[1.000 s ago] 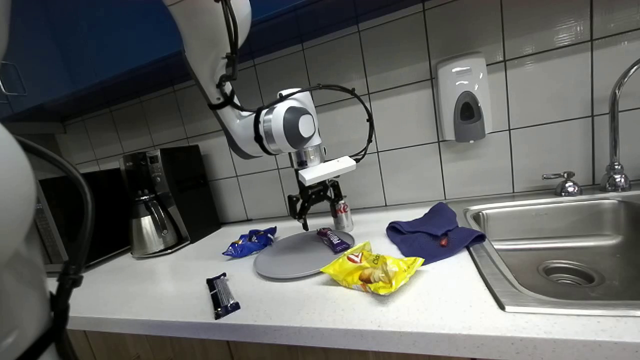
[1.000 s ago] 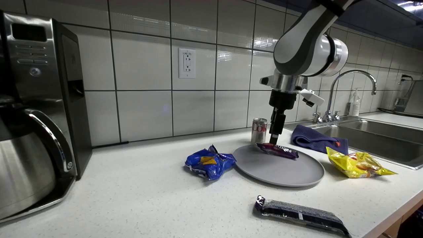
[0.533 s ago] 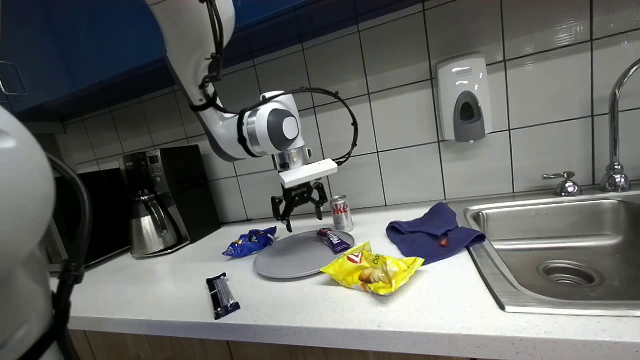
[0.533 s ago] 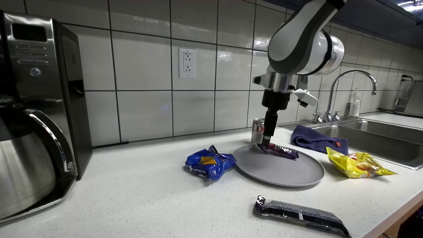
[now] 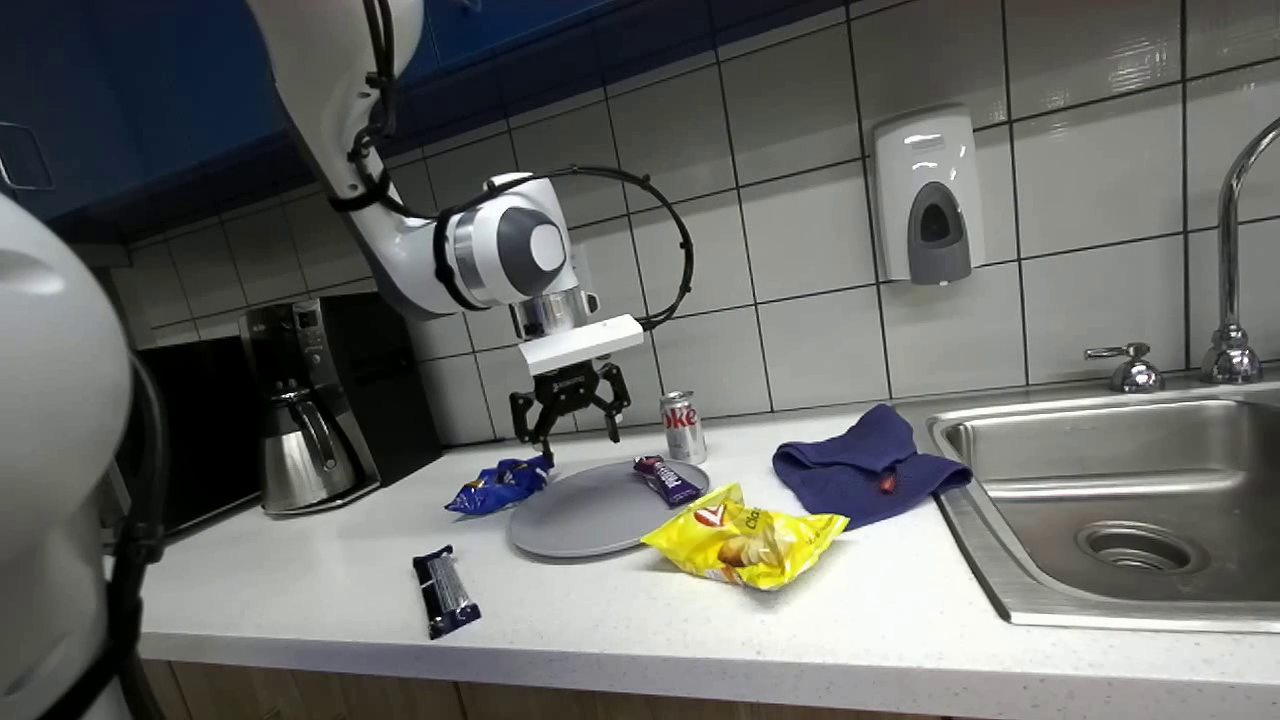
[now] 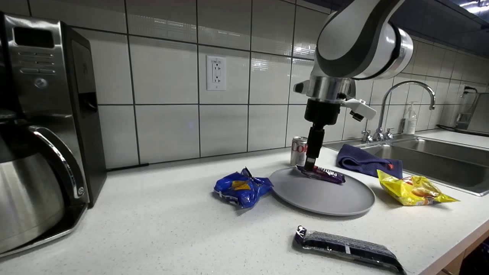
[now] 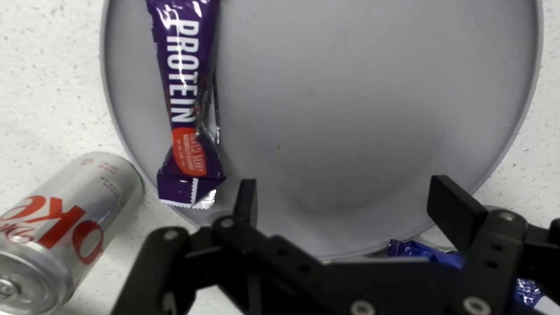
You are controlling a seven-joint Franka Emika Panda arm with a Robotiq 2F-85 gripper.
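The black fingers [image 7: 455, 210] are spread wide with nothing between them, above the round, flat grey plate [image 7: 350, 109]. In the wrist view, a glossy purple, wrapped protein bar [image 7: 183, 78] lies on it, at ten o'clock from the gripper [image 7: 344, 188]. A swing toward nine o'clock could topple the silver, red-lettered metal can [image 7: 74, 214], since it stands upright just beside the plate. Lowering off-centre might press a fingertip on the plate's rim and tilt it; the slick wrapper could slide if nudged.

The plate bears the bar. The can's contents are out of sight, as are those of the crumpled blue foil bag [image 7: 420, 250] at four o'clock. In an exterior view, the yellow plastic bag [image 5: 745, 540] lies at four o'clock from the plate, and the brushed-steel carafe [image 5: 300, 455] sits in its black-sided coffee maker [image 5: 380, 370]; neither shows its inside.
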